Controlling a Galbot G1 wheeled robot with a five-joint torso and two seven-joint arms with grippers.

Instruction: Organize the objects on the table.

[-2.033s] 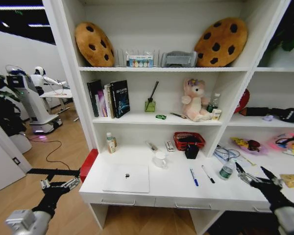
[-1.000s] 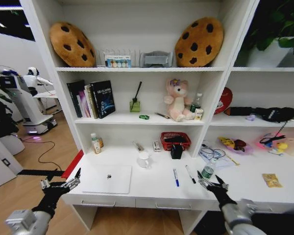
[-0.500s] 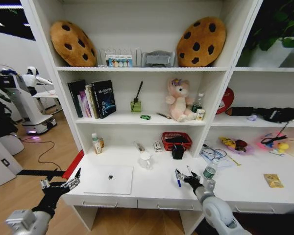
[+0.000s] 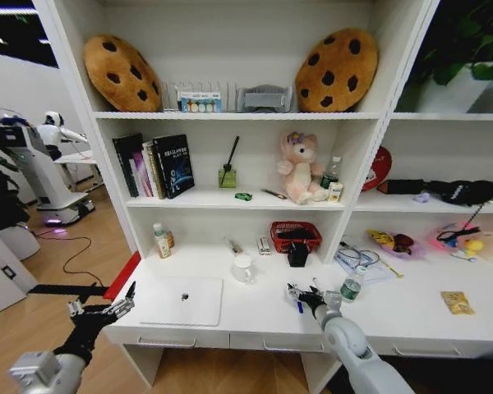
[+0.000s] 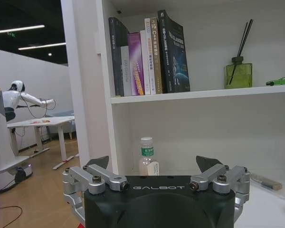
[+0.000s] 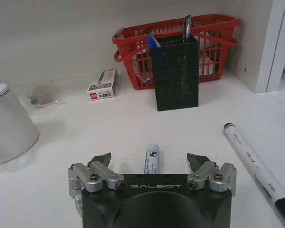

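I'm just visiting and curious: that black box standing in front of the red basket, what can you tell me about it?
The black box is a tall, upright pen holder of what looks like fine metal mesh, open at the top. It stands on the white desk, right in front of the red mesh basket; whether they touch is unclear. A blue item and a silvery one stick out of its top. The right gripper, open, hovers short of it, over a pen.

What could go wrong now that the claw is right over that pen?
The right gripper has its jaws open astride the blue pen; a round pen might roll away as they close. The black pen lies close beside and could get nudged. The white mug also sits near that arm.
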